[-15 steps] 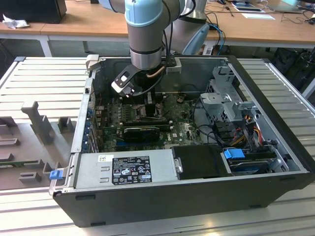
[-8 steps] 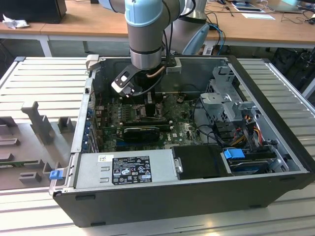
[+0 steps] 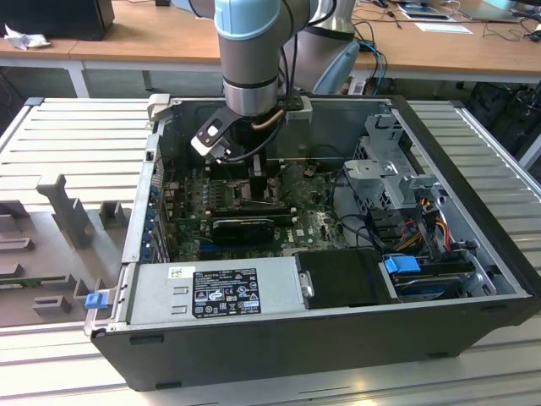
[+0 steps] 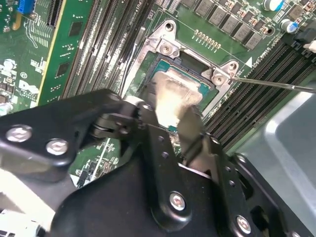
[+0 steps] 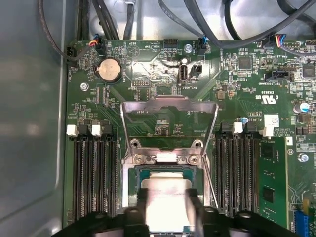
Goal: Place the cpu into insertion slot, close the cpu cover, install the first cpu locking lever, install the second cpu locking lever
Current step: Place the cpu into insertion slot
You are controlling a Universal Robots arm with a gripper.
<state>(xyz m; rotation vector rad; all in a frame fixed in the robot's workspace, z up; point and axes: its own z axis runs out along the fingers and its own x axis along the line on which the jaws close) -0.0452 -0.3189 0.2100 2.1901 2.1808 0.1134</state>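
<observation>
In both wrist views the cpu point(image 5: 166, 183) point(image 4: 180, 85), a silvery square chip, lies level in the insertion slot point(image 5: 132, 170) point(image 4: 166, 47), whose green-edged recess shows around it. My gripper point(image 5: 169, 197) point(image 4: 174, 102) is still closing on the cpu, one finger point(image 5: 143, 206) on each of two opposite sides. The cpu cover point(image 5: 170, 104) is swung open and stands beyond the slot with the board showing through its window. A thin locking lever point(image 4: 276, 85) point(image 5: 211, 173) sticks out beside the socket. In the exterior view the gripper point(image 3: 254, 179) is low inside the computer case over the motherboard.
Black memory slots point(image 5: 94, 177) point(image 5: 242, 173) flank the socket on both sides. Cables point(image 5: 113, 19) run past the board's far edge. The case point(image 3: 473, 211) walls the board in, with a power supply point(image 3: 220, 292), a drive cage point(image 3: 385, 161) and a black card point(image 3: 245, 227) nearby.
</observation>
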